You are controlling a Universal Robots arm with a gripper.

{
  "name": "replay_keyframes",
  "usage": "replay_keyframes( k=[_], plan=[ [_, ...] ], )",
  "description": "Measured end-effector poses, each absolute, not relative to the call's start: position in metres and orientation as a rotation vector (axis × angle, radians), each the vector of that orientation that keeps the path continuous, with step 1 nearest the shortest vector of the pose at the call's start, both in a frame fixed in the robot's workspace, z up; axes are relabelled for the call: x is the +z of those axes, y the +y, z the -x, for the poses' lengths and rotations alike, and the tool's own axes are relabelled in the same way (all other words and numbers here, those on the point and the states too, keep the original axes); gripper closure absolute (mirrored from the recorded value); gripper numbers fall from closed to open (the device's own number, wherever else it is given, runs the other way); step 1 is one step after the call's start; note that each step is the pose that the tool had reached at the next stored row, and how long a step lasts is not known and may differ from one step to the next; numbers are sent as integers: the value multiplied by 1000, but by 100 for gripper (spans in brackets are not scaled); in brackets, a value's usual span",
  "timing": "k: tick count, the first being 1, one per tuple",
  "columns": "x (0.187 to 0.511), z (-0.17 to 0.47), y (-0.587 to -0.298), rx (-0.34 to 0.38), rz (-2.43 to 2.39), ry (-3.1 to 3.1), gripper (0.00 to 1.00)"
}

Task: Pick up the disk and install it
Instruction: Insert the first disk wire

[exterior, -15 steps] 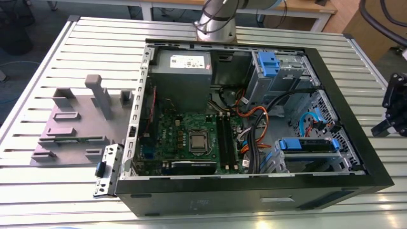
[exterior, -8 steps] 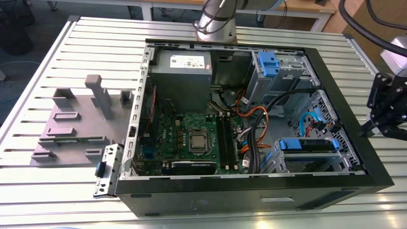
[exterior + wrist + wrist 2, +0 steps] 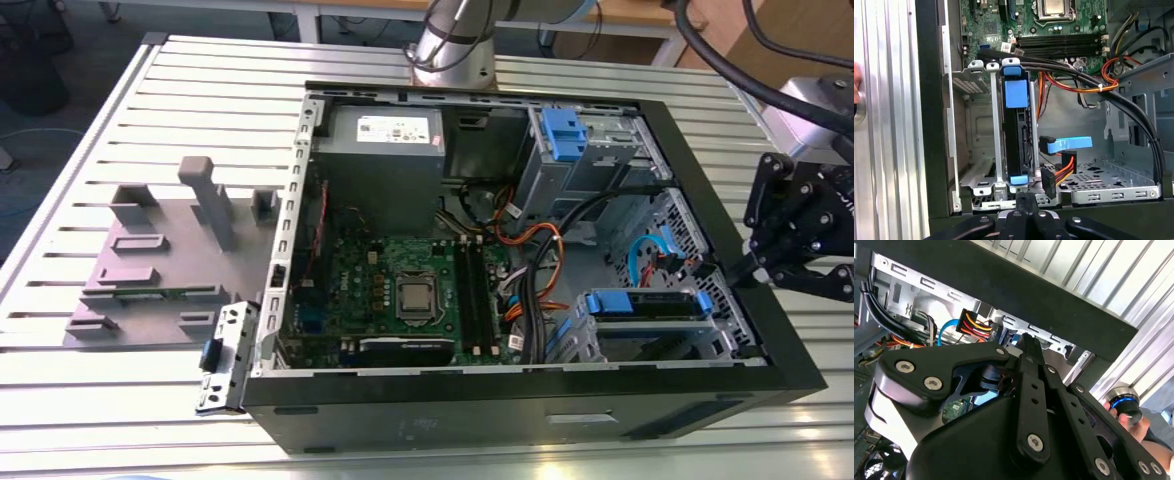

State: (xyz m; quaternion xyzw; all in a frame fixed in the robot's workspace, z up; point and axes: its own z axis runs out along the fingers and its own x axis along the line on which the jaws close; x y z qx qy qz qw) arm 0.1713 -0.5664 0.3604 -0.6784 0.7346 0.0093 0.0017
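1. The claw (image 3: 1026, 201) is squeezed narrow. Its two tips are pressed together with nothing between them. It sits at the open side of the computer case (image 3: 929, 150).
2. The disk (image 3: 1016, 135) stands on its edge right in front of the claw's tips, in a slot of the metal cage (image 3: 979, 82). I cannot tell if the tips touch it.
3. I think the disk may not be pushed all the way in. If the claw pushes a bit crooked, the disk could jam in the slot, or its frame could bend.
4. The wires could get hurt. A plug with red, orange and yellow wires (image 3: 1066, 172) and a flat blue cable (image 3: 1069, 145) hang just beside the disk, close to the claw. A sideways slip could snag or squash them.
5. Thick black cables (image 3: 1094, 82) cross at the far end of the disk. The green board (image 3: 1054, 30) lies beyond them, farthest from the claw. A very hard shove might knock them.
6. The disk is flat, dark and hard. Its bright blue plastic frame looks smooth and a little bendy.
7. The cage is thin grey metal with holes and sharp-looking edges. The case wall is black and dull. The claw is black and hard, with round screws at its joints.
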Motion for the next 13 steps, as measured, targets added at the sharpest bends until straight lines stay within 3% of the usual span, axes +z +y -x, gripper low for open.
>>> replay_keyframes(
  k=[11, 13],
  plan=[
    [360, -171, -566, 45, 2137, 2314, 89],
    [360, -171, -566, 46, 2137, 2314, 76]
  ],
)
